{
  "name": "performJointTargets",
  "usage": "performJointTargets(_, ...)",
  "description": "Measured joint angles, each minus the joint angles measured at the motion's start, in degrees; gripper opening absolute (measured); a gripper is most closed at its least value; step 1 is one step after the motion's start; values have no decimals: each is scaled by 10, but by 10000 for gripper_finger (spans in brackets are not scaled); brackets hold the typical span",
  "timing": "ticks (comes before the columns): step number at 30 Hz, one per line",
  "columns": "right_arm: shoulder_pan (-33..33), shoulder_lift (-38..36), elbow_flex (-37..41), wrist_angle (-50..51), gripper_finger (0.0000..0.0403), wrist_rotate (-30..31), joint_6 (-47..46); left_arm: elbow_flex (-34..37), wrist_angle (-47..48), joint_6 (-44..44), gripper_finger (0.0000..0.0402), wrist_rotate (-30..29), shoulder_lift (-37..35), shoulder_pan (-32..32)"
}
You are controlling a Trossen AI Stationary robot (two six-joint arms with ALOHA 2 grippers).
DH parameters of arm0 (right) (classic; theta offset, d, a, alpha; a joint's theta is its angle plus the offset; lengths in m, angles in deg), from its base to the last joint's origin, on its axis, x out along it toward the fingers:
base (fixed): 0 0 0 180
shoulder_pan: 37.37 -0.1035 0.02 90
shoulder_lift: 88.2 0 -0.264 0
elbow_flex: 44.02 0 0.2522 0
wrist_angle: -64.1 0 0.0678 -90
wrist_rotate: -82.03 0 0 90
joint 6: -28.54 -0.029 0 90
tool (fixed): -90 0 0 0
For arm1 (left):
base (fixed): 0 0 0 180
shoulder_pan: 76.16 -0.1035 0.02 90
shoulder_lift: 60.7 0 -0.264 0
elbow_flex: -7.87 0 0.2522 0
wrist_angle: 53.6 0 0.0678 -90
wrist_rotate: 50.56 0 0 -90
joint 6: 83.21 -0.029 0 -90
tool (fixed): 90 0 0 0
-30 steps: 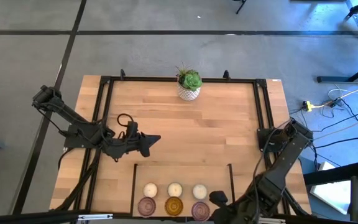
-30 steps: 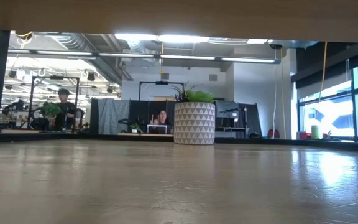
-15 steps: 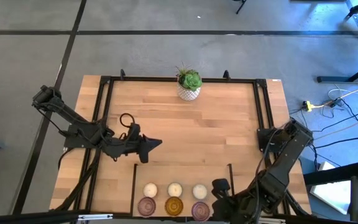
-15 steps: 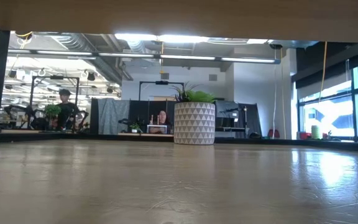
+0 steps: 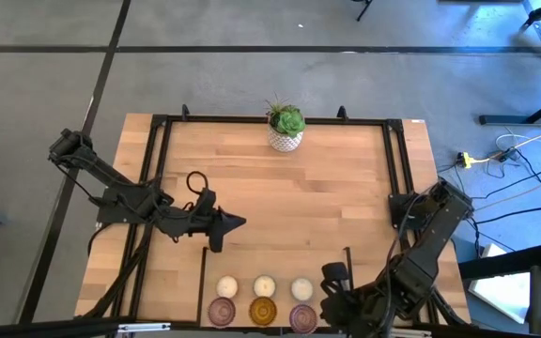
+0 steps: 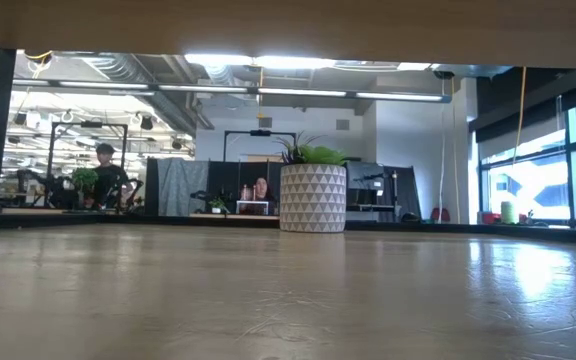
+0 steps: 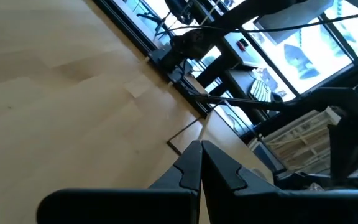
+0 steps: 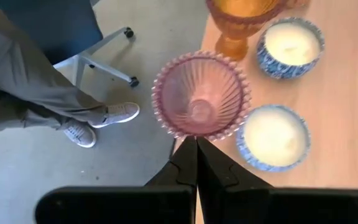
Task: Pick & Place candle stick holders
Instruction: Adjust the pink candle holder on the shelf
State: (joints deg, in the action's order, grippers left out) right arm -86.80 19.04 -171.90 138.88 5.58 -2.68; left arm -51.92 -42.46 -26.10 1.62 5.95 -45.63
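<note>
Six candle stick holders stand on their bases in two rows at the table's near edge. The far row is three cream ones [image 5: 264,285]. The near row is a pink glass one [image 5: 222,311], an amber one [image 5: 263,310] and another pink one [image 5: 302,316]. My right gripper [image 5: 332,278] is shut, just right of that group. In its wrist view the shut fingers [image 8: 196,152] point at the ribbed pink holder [image 8: 201,93], clear of it. My left gripper [image 5: 239,222] is shut over the table's left middle, holding nothing [image 7: 200,147].
A green plant in a white patterned pot [image 5: 286,131] stands at the far edge's middle [image 6: 313,198]. Black frame rails [image 5: 158,160] run along the left, far and right sides. Thin black legs of a low shelf flank the holders. A person's legs and a chair base [image 8: 73,93] are beside the near edge.
My left gripper has rolled about its own axis while staying in place, still shut. My right gripper has drifted toward the far edge beside the holders and tipped, still shut. The holders have not moved.
</note>
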Motion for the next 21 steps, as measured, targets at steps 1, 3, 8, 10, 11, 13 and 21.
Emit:
performJointTargets(1,3,0,0,0,0,0,4,0,2,0,2,0,0,-2)
performJointTargets(3,8,0,-5,10,0,0,16,0,2,1,2,4,0,-7)
performJointTargets(8,13,-2,-29,54,0,49,41,0,2,6,2,19,0,-21)
performJointTargets(10,13,-1,-38,69,0,82,51,0,2,6,2,19,0,-23)
performJointTargets(11,13,-2,-39,69,0,92,55,0,2,6,2,19,0,-23)
performJointTargets(13,14,-2,-39,70,0,100,59,0,2,6,2,20,0,-25)
performJointTargets(21,13,-1,-39,72,0,100,53,0,2,-3,2,30,0,-27)
